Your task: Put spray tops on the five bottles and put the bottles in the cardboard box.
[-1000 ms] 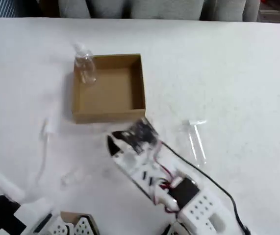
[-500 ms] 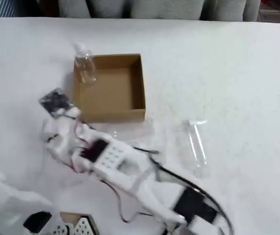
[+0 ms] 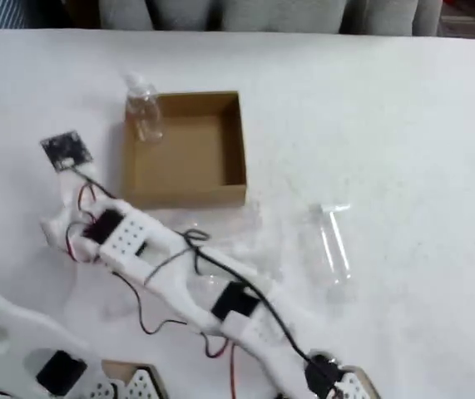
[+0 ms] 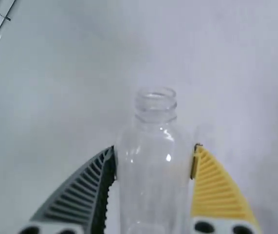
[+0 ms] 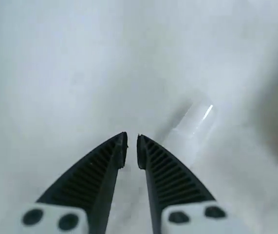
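Observation:
My left gripper (image 4: 153, 157) is shut on a clear bottle (image 4: 152, 161) with an open, capless neck, gripped between the grey and the yellow finger above the white table. My right gripper (image 5: 131, 141) has its black fingers almost touching, with nothing between them. It hovers low over the table beside a clear spray top (image 5: 191, 127) lying there. In the high view the right arm (image 3: 170, 266) stretches across to the left of the cardboard box (image 3: 235, 150). A capped bottle (image 3: 143, 114) stands in the box's far left corner. Another clear bottle (image 3: 333, 243) lies on the table to the right.
The white left arm (image 3: 4, 332) sits at the table's near left corner. The right arm's cables (image 3: 150, 307) trail over the table in front of the box. Chair backs (image 3: 245, 15) line the far edge.
The right arm has swung from in front of the box across to its left side, covering the spray top lying there. The box and its bottle have stayed put.

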`<state>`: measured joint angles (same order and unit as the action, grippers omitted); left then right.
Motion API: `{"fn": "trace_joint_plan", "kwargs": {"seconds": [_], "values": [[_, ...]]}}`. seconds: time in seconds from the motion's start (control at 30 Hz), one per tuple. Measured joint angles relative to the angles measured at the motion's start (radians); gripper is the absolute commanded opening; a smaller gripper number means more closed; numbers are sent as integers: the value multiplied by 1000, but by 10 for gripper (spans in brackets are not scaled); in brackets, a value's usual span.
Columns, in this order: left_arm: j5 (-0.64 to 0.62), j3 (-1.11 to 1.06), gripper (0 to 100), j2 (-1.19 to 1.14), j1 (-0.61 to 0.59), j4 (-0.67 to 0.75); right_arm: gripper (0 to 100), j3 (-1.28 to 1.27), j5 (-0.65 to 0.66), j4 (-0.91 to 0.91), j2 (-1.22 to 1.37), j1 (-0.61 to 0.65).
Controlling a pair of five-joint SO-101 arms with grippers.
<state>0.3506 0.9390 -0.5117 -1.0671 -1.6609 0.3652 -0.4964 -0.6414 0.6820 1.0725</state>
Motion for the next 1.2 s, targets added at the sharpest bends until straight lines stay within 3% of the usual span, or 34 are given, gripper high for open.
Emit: {"fn": "trace_joint_plan", "kwargs": {"seconds": [0.27, 0.5, 0.67, 0.83, 1.03, 1.2], "values": [[-3, 18, 22, -3, 0, -26, 15, 6, -12, -15, 32, -6], [-3, 18, 22, -3, 0, -26, 15, 6, -199, -107, -20, -29], [-3, 18, 22, -3, 0, -26, 20, 9, -250, -110, -20, -68], [-3, 18, 22, -3, 0, -26, 117, 12, -252, -92, -20, -80], [-3, 18, 22, -3, 2, -26, 78, 12, -252, -57, 26, -78], [-3, 18, 22, -3, 3, -26, 195, 12, -308, -35, 55, -74]]}}
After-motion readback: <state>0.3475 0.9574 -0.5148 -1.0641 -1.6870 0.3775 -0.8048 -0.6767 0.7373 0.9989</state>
